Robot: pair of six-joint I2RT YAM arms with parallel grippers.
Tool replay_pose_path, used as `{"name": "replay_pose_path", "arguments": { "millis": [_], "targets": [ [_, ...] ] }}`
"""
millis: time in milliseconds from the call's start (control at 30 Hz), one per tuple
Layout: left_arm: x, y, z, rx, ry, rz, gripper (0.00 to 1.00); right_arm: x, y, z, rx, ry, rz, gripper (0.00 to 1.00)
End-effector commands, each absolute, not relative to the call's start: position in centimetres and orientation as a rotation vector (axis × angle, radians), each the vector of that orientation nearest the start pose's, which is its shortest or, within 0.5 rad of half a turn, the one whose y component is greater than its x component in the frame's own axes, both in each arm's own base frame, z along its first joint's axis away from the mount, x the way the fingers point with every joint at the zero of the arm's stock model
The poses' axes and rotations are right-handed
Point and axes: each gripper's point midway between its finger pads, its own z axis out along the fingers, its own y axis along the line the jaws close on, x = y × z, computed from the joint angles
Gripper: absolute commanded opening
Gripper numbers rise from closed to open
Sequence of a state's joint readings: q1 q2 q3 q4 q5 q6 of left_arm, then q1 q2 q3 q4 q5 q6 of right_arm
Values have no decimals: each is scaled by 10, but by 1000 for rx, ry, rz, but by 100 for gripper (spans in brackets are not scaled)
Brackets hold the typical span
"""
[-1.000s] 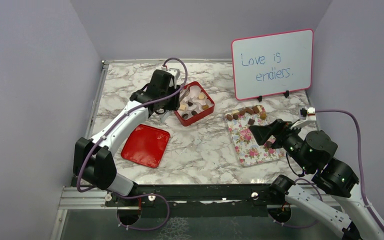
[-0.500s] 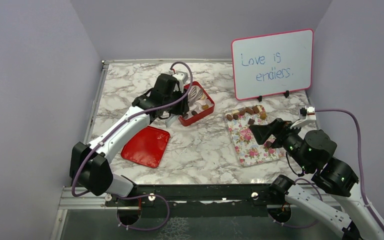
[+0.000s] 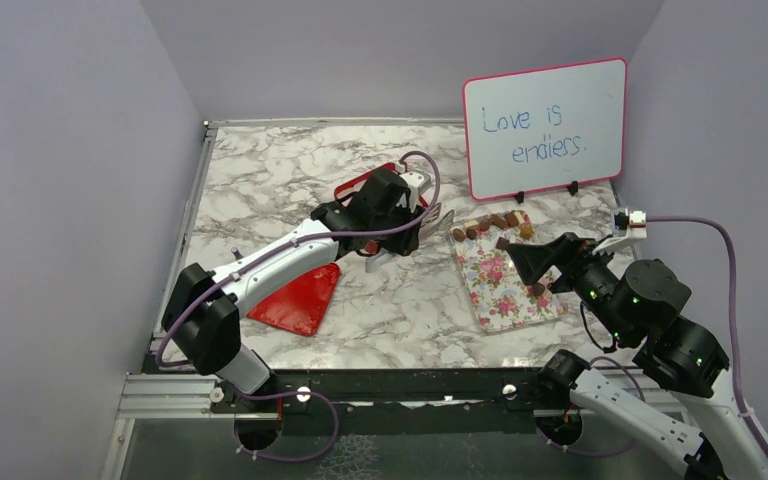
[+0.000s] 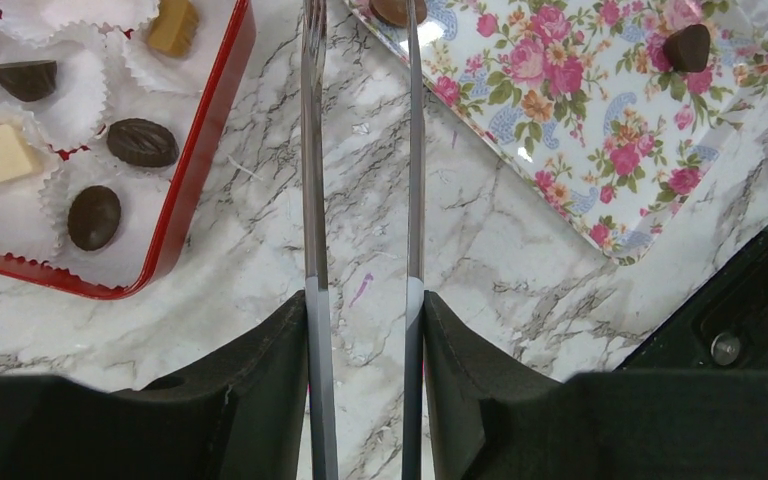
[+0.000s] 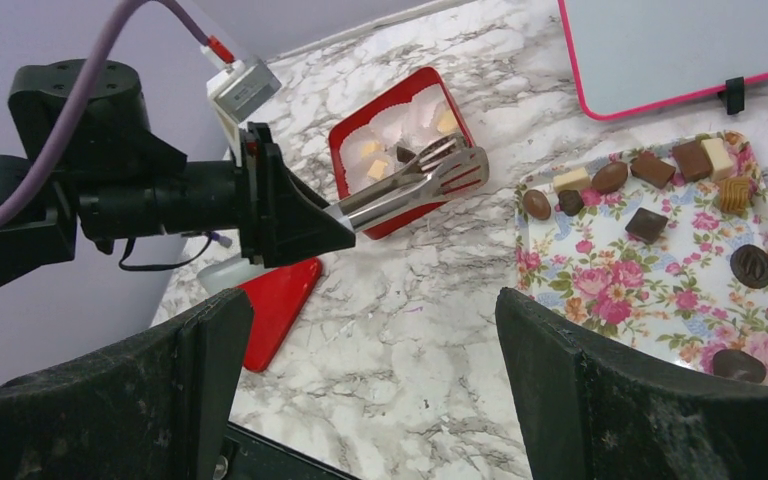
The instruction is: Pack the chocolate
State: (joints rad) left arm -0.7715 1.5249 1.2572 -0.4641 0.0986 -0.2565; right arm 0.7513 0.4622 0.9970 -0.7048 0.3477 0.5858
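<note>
L gripper is clamped on the handle end of the metal tongs. The tong arms sit part-open, roughly parallel, w/ nothing btwn them. R gripper hangs wide open and empty over the floral tray, approx 4 o'clock from the tong tips in the top view.

The chocolate is split. Most pieces lie loose on the tray, in a row along its far edge plus a few scattered. Several sit in white paper cups inside the red tin. In the L wrist view the tin is at 10 o'clock and the tray at 1 o'clock. The tongs are over the bare marble table btwn them, aimed at 12 toward an oval brown piece at the tray's corner. The red lid lies approx 8 o'clock from the tin.

Judgement: the step in hand looks like a reach for the next piece, and the task is only partway done.

To do it well:
- Pick one piece that stands apart from its neighbours, e.g. the dark square one.
- Centre it btwn the arms before lowering.
- Come down until the tips nearly meet the tray.
- Squeeze lightly. The pieces are small and smooth, so too much force may pop one out sideways.
- Lift straight up, then carry it toward 10 o'clock to a vacant cup.
- Keep R arm clear of the path.
</note>
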Motion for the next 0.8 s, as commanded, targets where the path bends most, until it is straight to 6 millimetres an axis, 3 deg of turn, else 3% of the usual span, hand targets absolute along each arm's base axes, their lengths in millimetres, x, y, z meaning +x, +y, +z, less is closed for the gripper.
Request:
{"name": "replay_pose_path", "arguments": {
  "millis": [0, 400, 767],
  "targets": [
    [292, -329, 183, 706, 2224, -604, 43, 171, 101, 334, 138, 1771, 652, 97],
    [296, -357, 161, 878, 2221, -488, 43, 169, 97, 338, 137, 1759, 648, 97],
    [303, -366, 141, 923, 2261, -406, 43, 168, 93, 341, 140, 1739, 646, 97]
  ]
}}
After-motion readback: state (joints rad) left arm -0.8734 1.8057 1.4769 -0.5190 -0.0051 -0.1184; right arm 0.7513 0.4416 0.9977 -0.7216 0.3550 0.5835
